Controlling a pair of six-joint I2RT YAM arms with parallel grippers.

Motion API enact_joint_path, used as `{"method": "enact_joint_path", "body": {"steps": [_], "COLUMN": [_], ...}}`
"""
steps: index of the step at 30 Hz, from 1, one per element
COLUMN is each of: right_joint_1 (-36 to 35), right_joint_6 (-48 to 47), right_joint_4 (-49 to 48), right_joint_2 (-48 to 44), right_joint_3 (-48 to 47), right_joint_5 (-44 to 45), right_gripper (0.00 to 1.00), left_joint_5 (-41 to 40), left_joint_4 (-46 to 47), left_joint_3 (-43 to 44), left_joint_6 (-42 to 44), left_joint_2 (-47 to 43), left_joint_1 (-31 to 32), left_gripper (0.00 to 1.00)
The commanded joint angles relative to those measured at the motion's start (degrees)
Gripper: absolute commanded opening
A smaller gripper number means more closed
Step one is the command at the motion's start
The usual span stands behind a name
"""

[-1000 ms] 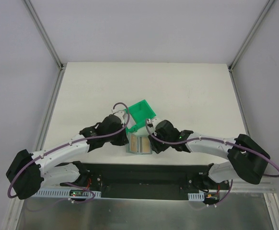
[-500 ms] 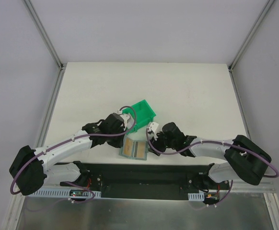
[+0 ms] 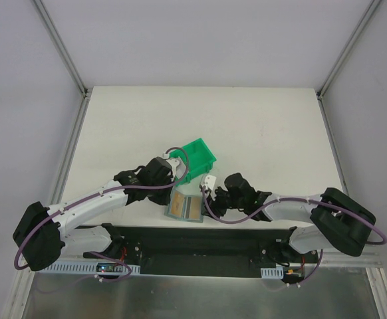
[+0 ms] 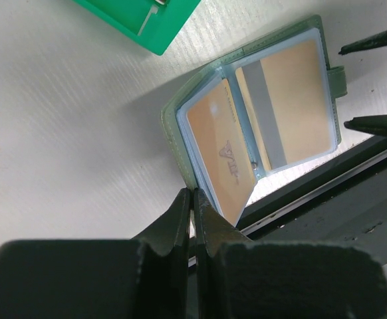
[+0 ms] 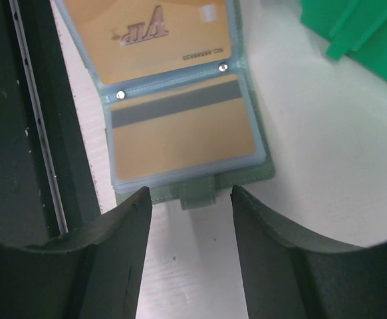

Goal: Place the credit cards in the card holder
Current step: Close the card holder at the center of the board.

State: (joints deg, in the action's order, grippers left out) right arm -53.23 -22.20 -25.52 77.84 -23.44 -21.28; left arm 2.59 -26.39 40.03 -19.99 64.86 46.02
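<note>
Two tan cards (image 4: 293, 100) already sat in the clear pockets of the open card holder (image 4: 172, 129), at the near edge of the surface (image 4: 60, 133). The left claw (image 4: 192, 199) seemed pinched on its corner. The right claw (image 5: 188, 194) stood half-wide astride the clasp (image 5: 197, 193), empty. No loose cards showed, so little seemed left.

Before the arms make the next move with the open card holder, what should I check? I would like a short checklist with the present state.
1. Card holder lies open, both leaves showing: ok.
2. Two tan-orange cards sit behind the clear pockets: ok.
3. Left gripper shut at the holder's corner: ok.
4. Right gripper open, clasp tab between its fingers: ok.
5. Holder fully over the table, not overhanging the near edge: ok.
</note>
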Motion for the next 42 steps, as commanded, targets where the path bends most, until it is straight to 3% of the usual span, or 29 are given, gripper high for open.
{"method": "enact_joint_path", "body": {"steps": [1,9,13,18,22,34,42], "right_joint_1": [-1.96,-4.33,-4.25,-4.25,-4.86,-5.57,-5.57], "right_joint_6": [-3.11,-5.22,-5.49,-1.63,2.68,5.76,8.22], "right_joint_4": [-0.42,2.67,2.40,-1.45,-7.26,-10.33,-17.71], "right_joint_2": [2.83,5.13,4.07,-1.28,-6.29,-12.36,-11.23], "right_joint_3": [-2.39,-3.02,-2.05,-0.12,1.73,4.19,5.42], "right_joint_5": [-2.45,2.72,4.14,1.77,0.28,-2.02,-2.54], "right_gripper": [0.53,0.40,0.15,0.02,0.00,0.01,0.00], "left_joint_5": [-0.22,-0.83,-1.88,-5.13,-7.86,-10.24,-4.88], "left_joint_4": [-1.29,-1.38,-1.29,-1.29,-1.82,-4.10,-3.85], "left_joint_3": [1.28,0.75,0.40,-0.30,-0.39,2.24,5.84], "left_joint_6": [0.13,-0.31,-0.49,-2.94,-5.84,-10.07,-12.62], "left_joint_2": [-0.09,-0.79,-0.96,-0.88,0.09,4.92,3.70], "left_joint_1": [-0.23,-0.23,-0.23,-0.23,-0.32,-0.58,-0.49], "left_gripper": [0.00,0.00,0.00,0.00,0.00,0.00,0.00]}}
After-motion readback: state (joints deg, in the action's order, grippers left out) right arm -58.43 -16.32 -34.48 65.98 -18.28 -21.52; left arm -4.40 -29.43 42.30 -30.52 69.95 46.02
